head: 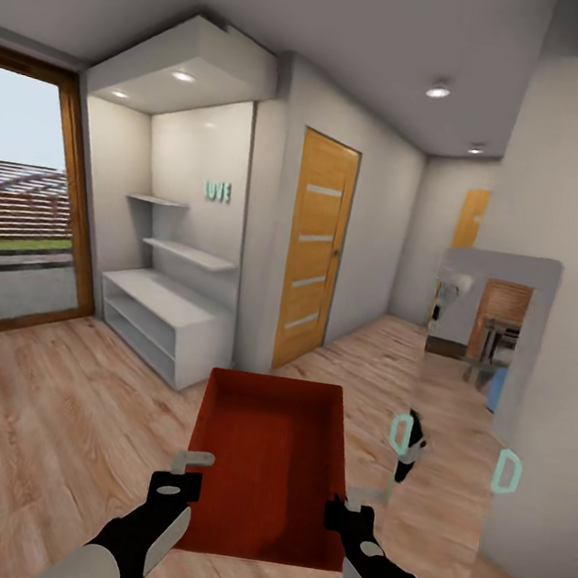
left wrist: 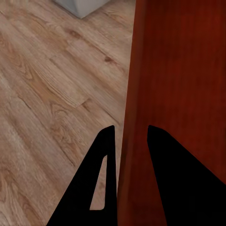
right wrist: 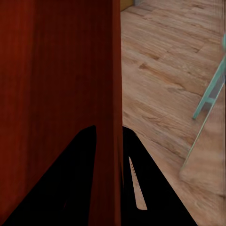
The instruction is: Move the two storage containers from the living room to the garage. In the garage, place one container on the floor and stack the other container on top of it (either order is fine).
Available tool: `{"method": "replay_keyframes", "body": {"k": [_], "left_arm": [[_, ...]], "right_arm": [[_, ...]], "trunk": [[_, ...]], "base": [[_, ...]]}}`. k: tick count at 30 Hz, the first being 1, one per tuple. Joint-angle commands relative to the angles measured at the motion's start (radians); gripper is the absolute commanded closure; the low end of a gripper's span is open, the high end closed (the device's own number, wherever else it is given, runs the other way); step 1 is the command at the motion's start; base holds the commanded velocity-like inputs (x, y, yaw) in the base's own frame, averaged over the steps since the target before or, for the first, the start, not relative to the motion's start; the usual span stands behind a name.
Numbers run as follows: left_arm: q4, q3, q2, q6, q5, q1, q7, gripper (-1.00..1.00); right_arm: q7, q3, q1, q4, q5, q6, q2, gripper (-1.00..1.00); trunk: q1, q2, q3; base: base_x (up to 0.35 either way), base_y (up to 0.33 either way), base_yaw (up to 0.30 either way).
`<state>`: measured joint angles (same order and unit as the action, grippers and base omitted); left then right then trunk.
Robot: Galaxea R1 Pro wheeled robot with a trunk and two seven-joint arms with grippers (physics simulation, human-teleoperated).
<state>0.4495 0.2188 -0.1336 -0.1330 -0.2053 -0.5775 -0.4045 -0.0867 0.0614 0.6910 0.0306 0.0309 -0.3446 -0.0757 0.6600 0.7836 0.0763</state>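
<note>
Light wood plank flooring [head: 35,436] runs through a hallway with white walls, a wooden door [head: 314,248] and a white shelf unit [head: 166,319] set in a lit alcove. Small pale letters [head: 216,191] are mounted on the alcove wall, spelling "LOVE". A tall mirror panel [head: 473,391] with teal handles is seen against the wall on the right.

One red-orange storage container [head: 269,453] is held out in front between both arms, open top upward, clear of the planks. The left gripper [left wrist: 126,141] is clenched on the container's left wall, one finger inside and one outside. The right gripper [right wrist: 109,136] is clamped likewise on the right wall. Both forearms are stretched forward, roughly parallel, wrists level.
</note>
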Motion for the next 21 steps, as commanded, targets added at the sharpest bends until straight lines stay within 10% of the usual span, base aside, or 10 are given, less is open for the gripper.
{"method": "replay_keyframes", "body": {"k": [1, 21], "left_arm": [[0.008, 0.001, 0.0, -0.005, 0.003, -0.001, -0.007, 1.0], [0.008, 0.001, 0.0, -0.005, 0.003, -0.001, -0.007, 1.0]], "right_arm": [[0.002, -0.011, 0.0, -0.003, -0.007, -0.001, -0.003, 1.0], [0.002, -0.011, 0.0, -0.003, -0.006, -0.001, -0.004, 1.0]], "trunk": [[0.001, 0.001, 0.002], [0.001, 0.001, 0.002]], "base": [[0.32, 0.172, -0.242], [0.318, 0.18, -0.047]]}}
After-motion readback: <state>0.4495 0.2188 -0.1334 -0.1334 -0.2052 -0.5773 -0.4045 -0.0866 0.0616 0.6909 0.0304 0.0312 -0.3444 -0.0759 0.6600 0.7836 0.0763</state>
